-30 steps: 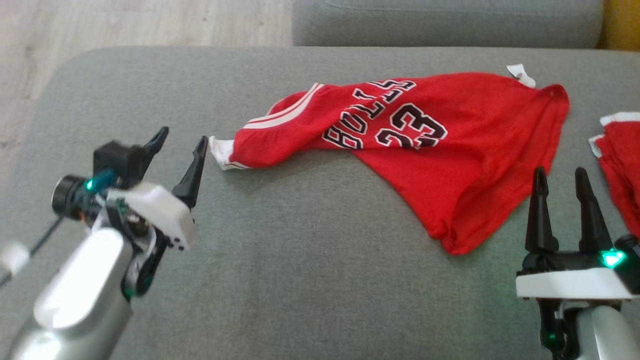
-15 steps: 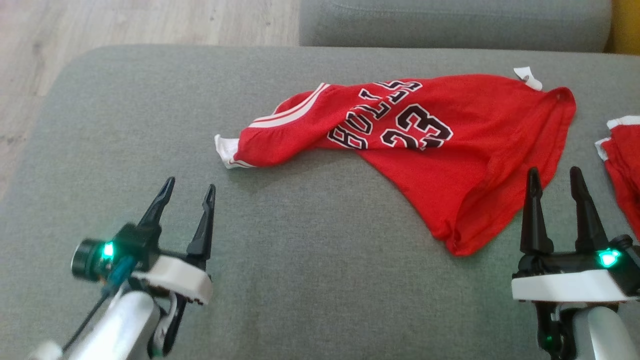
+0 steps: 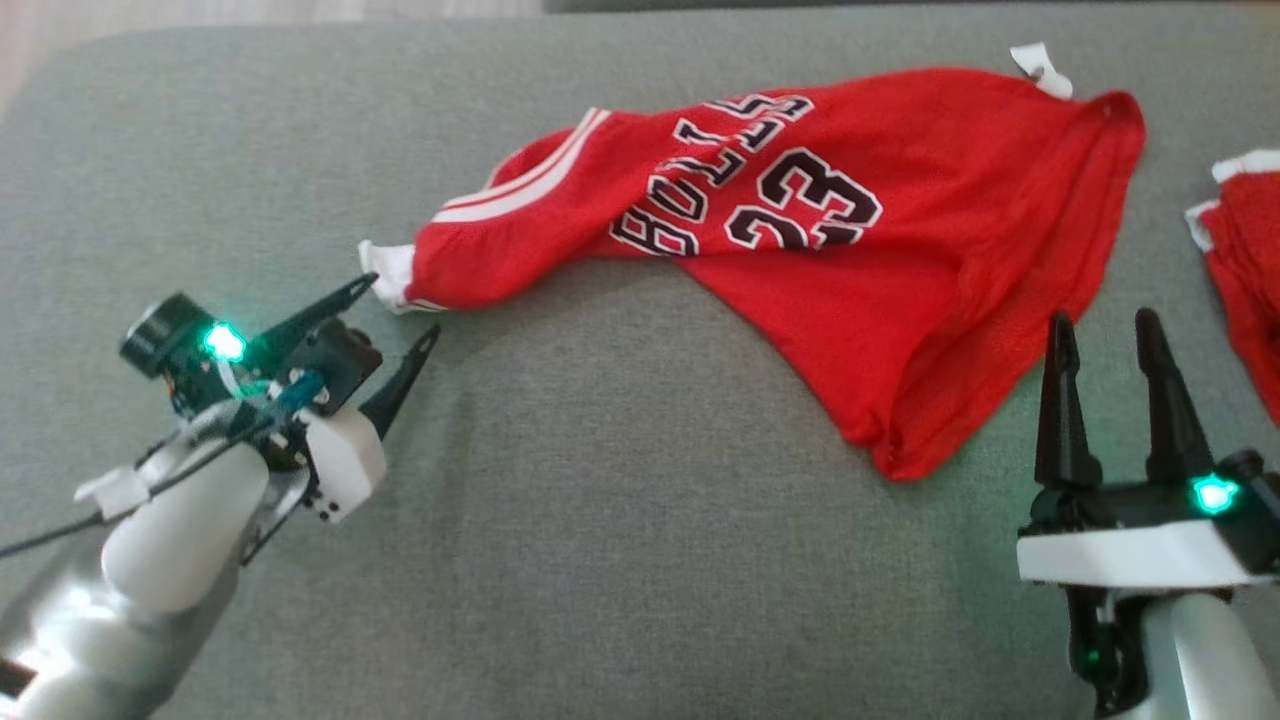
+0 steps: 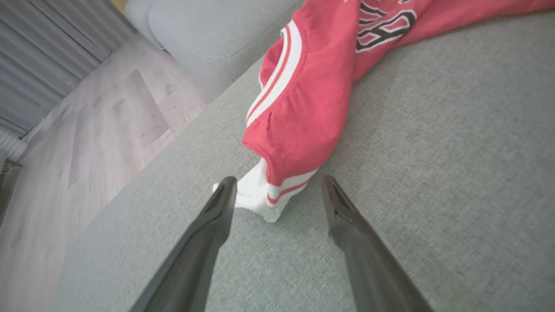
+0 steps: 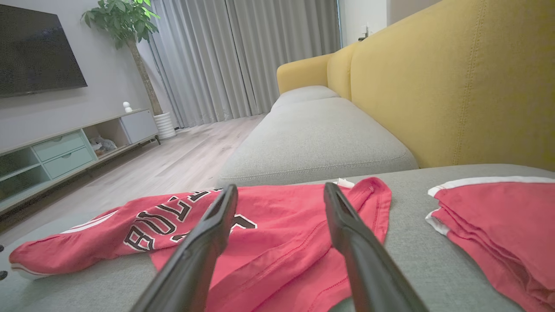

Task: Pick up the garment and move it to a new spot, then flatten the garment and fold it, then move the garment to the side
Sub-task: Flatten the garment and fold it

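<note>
Where the left gripper (image 3: pixel 403 305) hangs at the left tip of the jersey (image 3: pixel 900 270), its jaws stand wide, a finger on each side of the white cuff (image 4: pixel 253 195). The jersey is red and crumpled, with white stripes, black "BULLS" and "23", and a white tag at its far right corner. A grey cushion (image 3: pixel 600 550) lies under it. The right gripper (image 3: pixel 1104 318), wide and empty, sits just beside the jersey's right hem. Another red garment (image 3: pixel 1240 260) lies right of the jersey.
</note>
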Controlling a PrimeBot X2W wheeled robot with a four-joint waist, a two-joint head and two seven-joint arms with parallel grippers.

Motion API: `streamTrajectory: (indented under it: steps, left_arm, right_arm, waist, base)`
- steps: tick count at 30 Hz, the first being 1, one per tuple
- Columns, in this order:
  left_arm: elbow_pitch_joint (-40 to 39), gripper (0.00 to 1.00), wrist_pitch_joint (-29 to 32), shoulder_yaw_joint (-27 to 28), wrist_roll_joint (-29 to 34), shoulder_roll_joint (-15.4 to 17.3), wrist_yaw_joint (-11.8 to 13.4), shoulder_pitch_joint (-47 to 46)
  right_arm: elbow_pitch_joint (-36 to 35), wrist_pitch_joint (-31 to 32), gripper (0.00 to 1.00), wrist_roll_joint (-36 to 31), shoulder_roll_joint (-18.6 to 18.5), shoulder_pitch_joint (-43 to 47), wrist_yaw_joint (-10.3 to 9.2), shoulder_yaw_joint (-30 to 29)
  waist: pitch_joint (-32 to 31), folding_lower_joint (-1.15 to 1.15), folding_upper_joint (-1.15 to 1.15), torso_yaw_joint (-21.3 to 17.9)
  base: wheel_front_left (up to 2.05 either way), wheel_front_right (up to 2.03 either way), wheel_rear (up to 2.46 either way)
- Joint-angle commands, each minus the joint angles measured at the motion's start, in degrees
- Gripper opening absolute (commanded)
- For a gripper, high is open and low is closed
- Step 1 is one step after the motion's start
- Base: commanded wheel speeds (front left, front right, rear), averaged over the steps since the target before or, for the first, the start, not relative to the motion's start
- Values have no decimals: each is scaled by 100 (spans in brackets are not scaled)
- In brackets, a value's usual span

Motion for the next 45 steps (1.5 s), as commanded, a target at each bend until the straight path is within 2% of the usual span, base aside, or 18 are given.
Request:
streamTrajectory:
  steps: [1,10,11,12,16,18,22,26,30,34,37,39,43,45]
  left_arm:
    - [-20,100,-8,160,56,247,-25,-357]
    - [673,100,64,-290,134,213,-170,-885]
    - [744,11,134,-357,104,206,-179,-917]
    - [793,0,175,-418,67,198,-185,-950]
    - [886,0,240,-619,-98,180,-196,-1058]
    - [798,0,258,-700,-422,115,-197,-1034]
    - [-36,0,331,-768,-2008,-51,-198,-931]
    - [-980,0,412,-577,-3079,181,-199,-1130]
    - [-1566,0,644,-150,-4032,321,-191,-1073]
    - [-1933,0,1143,185,-4980,399,159,-699]
    - [-2066,0,1420,114,-4986,707,437,-466]
    - [-2186,0,1541,34,-5010,824,493,-294]
    - [-2579,0,1770,-58,-5200,902,442,-100]
    - [-2957,0,1980,-150,-5327,956,326,-40]
  right_arm:
    - [-216,-51,100,-14,-52,-222,39,143]
    - [-235,-51,100,22,-52,-353,39,136]
    - [-233,-51,100,26,-52,-365,39,128]
    - [-231,-51,100,30,-52,-373,39,114]
    - [-210,-51,100,38,-52,-387,39,75]
    - [-178,-51,100,46,-52,-377,39,54]
    - [-120,-51,100,88,-52,-340,39,48]
    - [-81,-51,100,147,-52,-304,39,53]
    - [-39,-51,100,209,-52,-257,39,51]
    - [-2,-51,100,248,-52,-213,39,34]
    - [7,-51,100,268,-52,-228,39,58]
    - [18,-51,100,274,-52,-244,39,99]
    - [32,-51,100,275,-52,-244,39,99]
    - [43,-51,100,277,-52,-225,39,64]
  waist:
    - [129,-1,0,-107]
    - [399,-1,0,-328]
    - [410,-1,0,-343]
    - [417,-1,0,-351]
    - [386,-1,0,-351]
    - [319,-1,0,-327]
    - [123,-1,0,-236]
    - [-71,-1,0,-131]
    - [-243,-1,0,-54]
    - [-340,-1,0,4]
    - [-335,-1,0,3]
    - [-339,-1,0,-16]
    - [-370,-1,0,-17]
    - [-404,-1,0,9]
  base:
    - [0,0,0]
    - [0,0,0]
    - [0,0,0]
    - [0,0,0]
    - [0,0,0]
    - [0,0,0]
    - [0,0,0]
    - [0,0,0]
    - [0,0,0]
    - [0,0,0]
    - [0,0,0]
    - [0,0,0]
    - [0,0,0]
    - [0,0,0]
